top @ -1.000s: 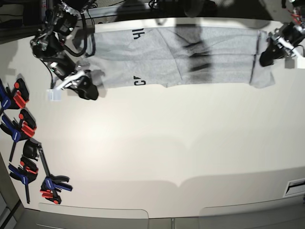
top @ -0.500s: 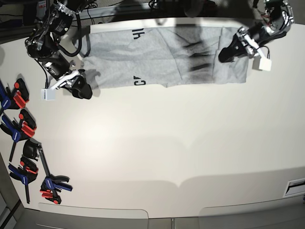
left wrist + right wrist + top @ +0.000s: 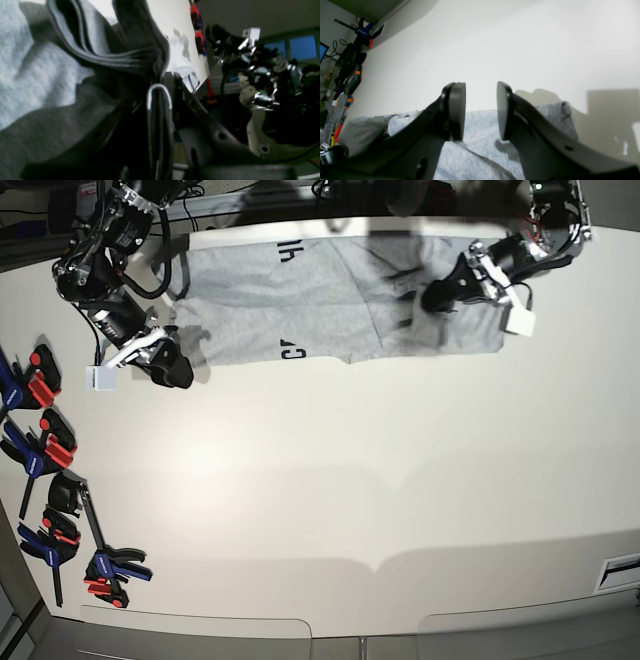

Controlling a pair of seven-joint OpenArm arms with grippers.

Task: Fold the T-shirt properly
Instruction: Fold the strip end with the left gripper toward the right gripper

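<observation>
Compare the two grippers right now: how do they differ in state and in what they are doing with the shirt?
The left gripper is shut on a bunched fold of the T-shirt; the right gripper stands open, nothing between its pads.
The left gripper carries cloth raised over the shirt's middle; the right gripper sits by the shirt's other end, at its edge.
Both are black and close to the same grey shirt on the white table.

This looks like a robotics lab or workshop: a broad bare white table (image 3: 330,480), a row of red-and-blue bar clamps (image 3: 50,480) along its edge on the right gripper's side, cabling and glowing monitors (image 3: 290,46) behind.
</observation>
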